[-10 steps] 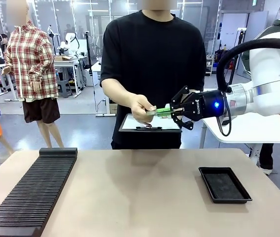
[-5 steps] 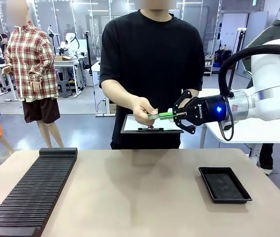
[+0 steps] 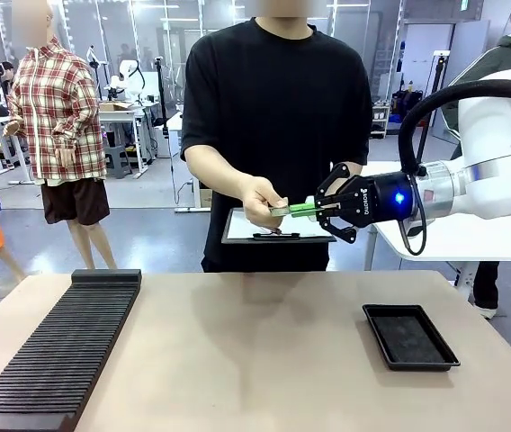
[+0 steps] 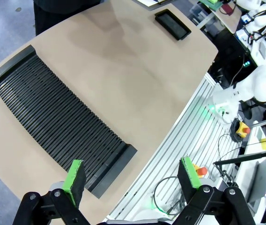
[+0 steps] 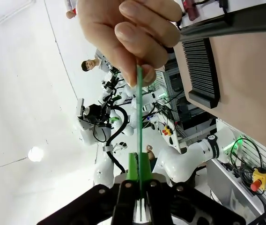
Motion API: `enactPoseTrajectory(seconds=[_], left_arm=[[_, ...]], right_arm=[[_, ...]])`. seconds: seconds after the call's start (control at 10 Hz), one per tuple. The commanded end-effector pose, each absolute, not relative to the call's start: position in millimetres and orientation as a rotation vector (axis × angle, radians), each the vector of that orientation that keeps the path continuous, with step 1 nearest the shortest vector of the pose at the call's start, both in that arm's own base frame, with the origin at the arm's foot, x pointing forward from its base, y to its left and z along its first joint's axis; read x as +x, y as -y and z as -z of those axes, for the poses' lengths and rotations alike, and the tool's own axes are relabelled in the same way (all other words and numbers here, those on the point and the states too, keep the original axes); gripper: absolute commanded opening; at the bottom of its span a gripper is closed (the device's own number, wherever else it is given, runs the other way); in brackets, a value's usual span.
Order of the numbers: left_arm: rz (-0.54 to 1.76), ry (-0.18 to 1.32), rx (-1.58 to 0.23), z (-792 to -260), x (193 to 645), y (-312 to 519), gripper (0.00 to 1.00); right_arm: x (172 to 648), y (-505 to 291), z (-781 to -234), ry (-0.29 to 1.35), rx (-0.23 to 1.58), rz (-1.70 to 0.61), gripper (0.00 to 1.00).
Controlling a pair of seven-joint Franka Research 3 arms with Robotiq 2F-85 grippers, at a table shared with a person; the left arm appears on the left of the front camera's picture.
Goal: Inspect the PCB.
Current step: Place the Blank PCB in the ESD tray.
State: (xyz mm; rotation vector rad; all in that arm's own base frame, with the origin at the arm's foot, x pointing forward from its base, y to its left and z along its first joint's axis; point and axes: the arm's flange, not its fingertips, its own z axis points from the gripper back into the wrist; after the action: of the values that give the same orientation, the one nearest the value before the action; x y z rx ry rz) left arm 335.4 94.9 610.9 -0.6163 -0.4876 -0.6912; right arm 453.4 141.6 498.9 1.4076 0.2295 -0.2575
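The right gripper (image 5: 138, 165) is seen clenched: its two green-padded fingers (image 5: 132, 164) are pressed flat against one end of the thin, flat, green PCB (image 5: 138, 112). The board is viewed edge-on there, as a narrow line rising straight out from between the pads. Its far end is pinched by the fingertips of the person's hand (image 5: 135, 33), so the PCB is spanned between gripper and hand and gripped at both ends. In the front view the board is held roughly level in the air, beyond the far edge of the tan table (image 3: 255, 360). It is just above a dark-rimmed clipboard with a white sheet (image 3: 278, 225), which is carried at the person's waist.

The left gripper (image 4: 131, 174) is spread wide, its green pads (image 4: 74, 176) apart with nothing between them, and it is hung high over the near edge of the table. Below it a long black slotted rack (image 4: 53, 112) is laid on the table's left part. Farther across — well apart from the rack — a shallow black rectangular tray (image 4: 172, 24) is set near the right edge. The PCB is held above and beyond that tray, touching neither it nor the table
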Motion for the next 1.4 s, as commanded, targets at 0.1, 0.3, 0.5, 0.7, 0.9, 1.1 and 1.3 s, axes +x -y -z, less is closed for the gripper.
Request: enactPoseTrajectory(seconds=[0.1,0.3,0.5,0.7,0.9,1.1,1.3], left_arm=[[0.678,0.471,-0.598,-614.5,337.6,-95.1,1.0],[0.678,0.471,-0.598,-614.5,337.6,-95.1,1.0],[0.678,0.471,-0.598,-614.5,337.6,-95.1,1.0],[0.678,0.471,-0.598,-614.5,337.6,-95.1,1.0],[0.678,0.471,-0.598,-614.5,337.6,-95.1,1.0],[0.678,0.471,-0.598,-614.5,337.6,-95.1,1.0],[0.678,0.471,-0.598,-614.5,337.6,-95.1,1.0]], right_arm=[[452.5,-145.5,-501.7,-0.219,1.4,0.253,0.0],[452.5,-145.5,-501.7,-0.219,1.4,0.253,0.0],[452.5,-145.5,-501.7,-0.219,1.4,0.253,0.0],[452.5,-145.5,-501.7,-0.219,1.4,0.253,0.0],[452.5,-145.5,-501.7,-0.219,1.4,0.253,0.0],[452.5,-145.5,-501.7,-0.219,1.4,0.253,0.0],[452.5,-145.5,-501.7,-0.219,1.4,0.253,0.0]])
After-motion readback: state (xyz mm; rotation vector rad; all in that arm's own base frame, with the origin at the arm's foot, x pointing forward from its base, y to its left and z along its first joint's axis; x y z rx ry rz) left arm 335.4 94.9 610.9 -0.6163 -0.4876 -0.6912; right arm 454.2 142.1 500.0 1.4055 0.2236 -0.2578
